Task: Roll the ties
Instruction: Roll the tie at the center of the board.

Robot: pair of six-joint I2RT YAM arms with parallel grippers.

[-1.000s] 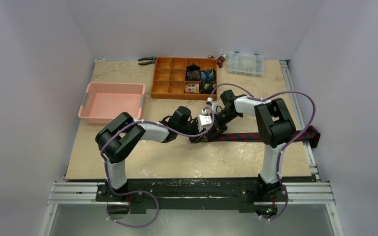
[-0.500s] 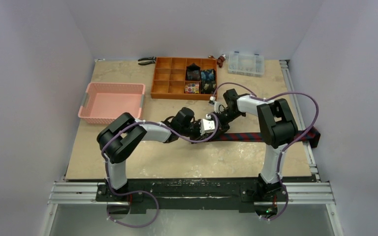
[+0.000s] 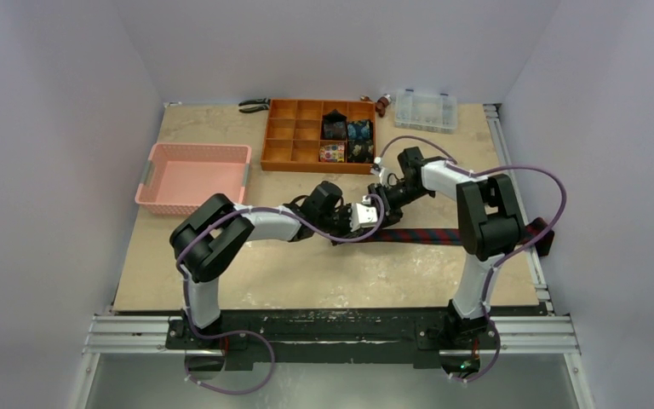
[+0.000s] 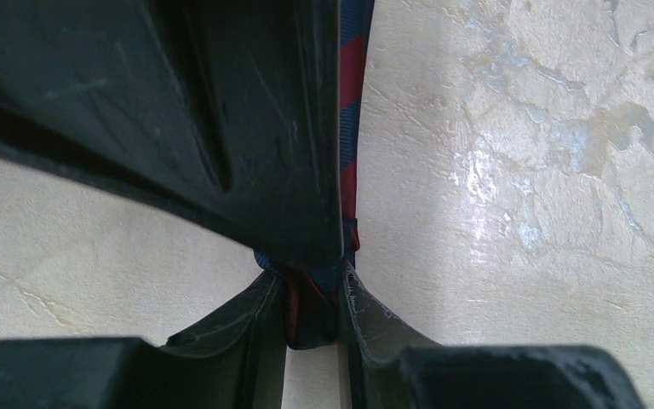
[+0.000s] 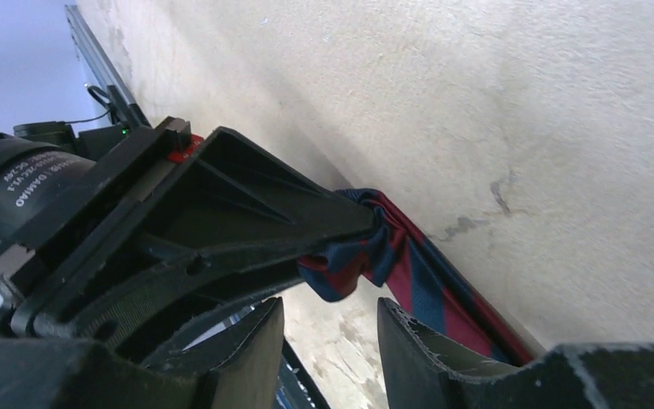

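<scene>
Where the arms meet at centre frame, I have my left gripper clamped on the bunched end of the striped tie, which runs flat toward the right edge. My right gripper hangs just beside it, fingers parted, holding nothing.

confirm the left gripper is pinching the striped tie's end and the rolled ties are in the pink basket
One slip: the top external view shows the rolled ties in the orange tray. The left gripper does pinch the striped tie.
</scene>
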